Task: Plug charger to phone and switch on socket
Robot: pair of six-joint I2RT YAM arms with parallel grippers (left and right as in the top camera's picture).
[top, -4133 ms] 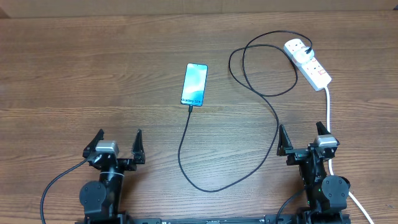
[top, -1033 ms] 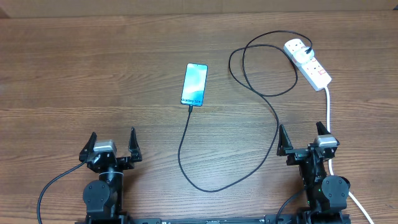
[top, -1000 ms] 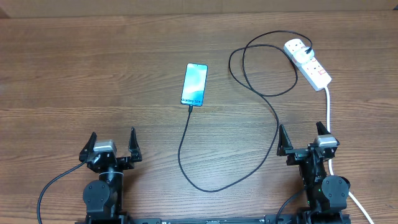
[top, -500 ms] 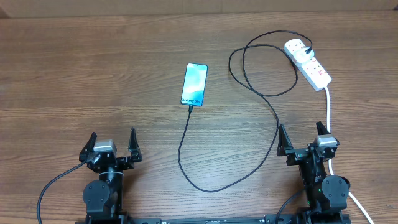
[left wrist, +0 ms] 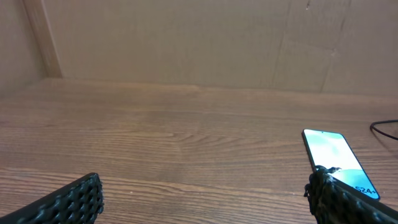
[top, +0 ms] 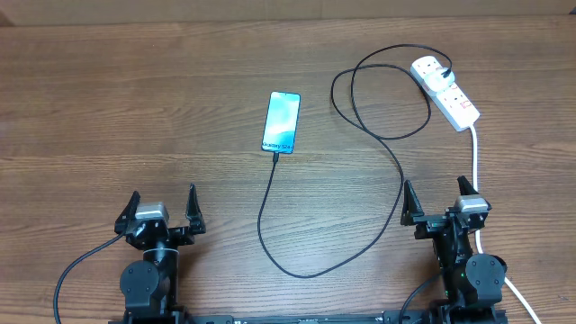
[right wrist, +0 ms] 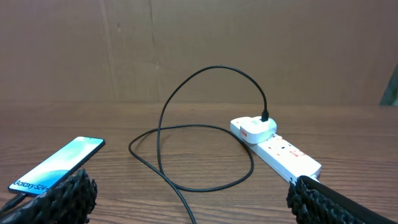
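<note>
The phone (top: 281,122) lies flat mid-table, its teal screen lit; it also shows in the left wrist view (left wrist: 333,155) and the right wrist view (right wrist: 56,163). The charger's black cable (top: 306,274) meets the phone's near short edge, loops across the table and ends at a white plug (right wrist: 254,129) seated in the socket (top: 447,91), a white strip at the far right. My left gripper (top: 163,205) stands open and empty near the front left, well short of the phone. At the front right, my right gripper (top: 436,191) is open and empty too, with the cable passing its left finger.
The socket's thick white cord (top: 475,157) runs down the right side past my right arm. A brown cardboard wall (right wrist: 199,43) closes off the back of the wooden table (top: 108,108).
Compared with the earliest frame, my left gripper sits a little further left. Over the last second nothing has moved.
</note>
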